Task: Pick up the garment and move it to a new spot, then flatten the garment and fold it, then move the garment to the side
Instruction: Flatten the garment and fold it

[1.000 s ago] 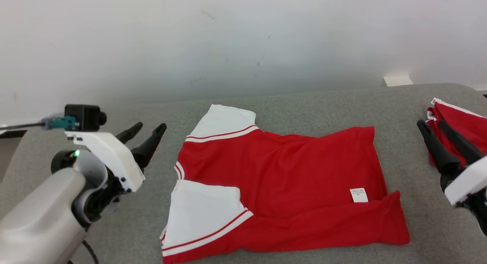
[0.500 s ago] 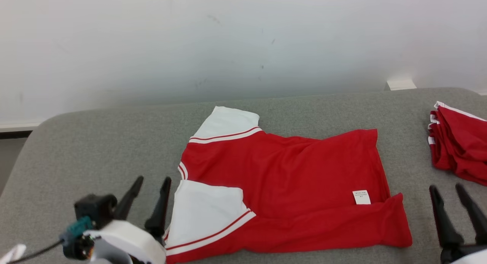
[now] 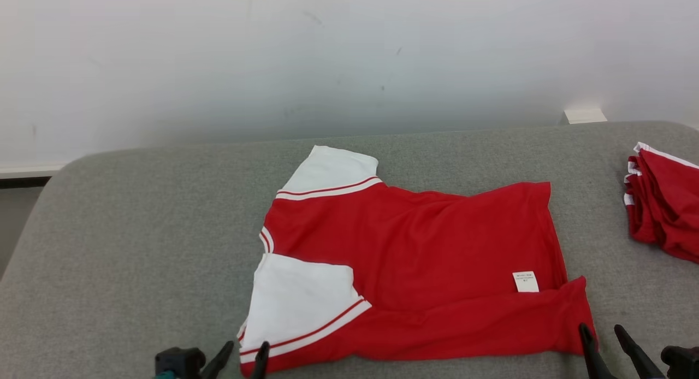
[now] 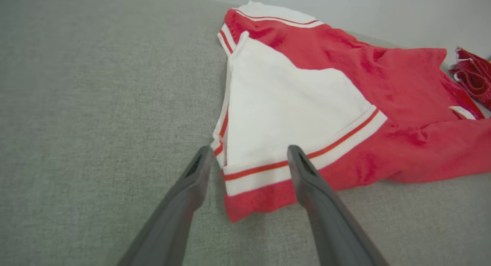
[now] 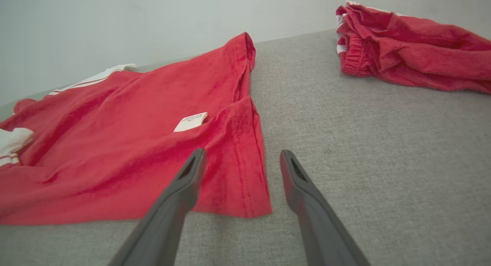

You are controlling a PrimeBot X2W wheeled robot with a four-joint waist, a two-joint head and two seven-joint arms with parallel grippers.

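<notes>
Now lower than before: left gripper (image 3: pixel 246 345) at 7 o'clock, right gripper (image 3: pixel 600 329) at 5 (fingers apart), flanking garment (image 3: pixel 426 242).

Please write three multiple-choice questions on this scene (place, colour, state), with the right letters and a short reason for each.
1. Where is the bunched red garment relative to the shirt?
A. on it
B. right of it
C. left of it
2. What colour are the sleeves?
A. blue
B. grey
C. white
3. How is the left gripper?
A. shut on a sleeve
B. open
C. shut, empty
B: it lies at the right. C: both are white. B: its jaws stand apart at the shirt's corner.
</notes>
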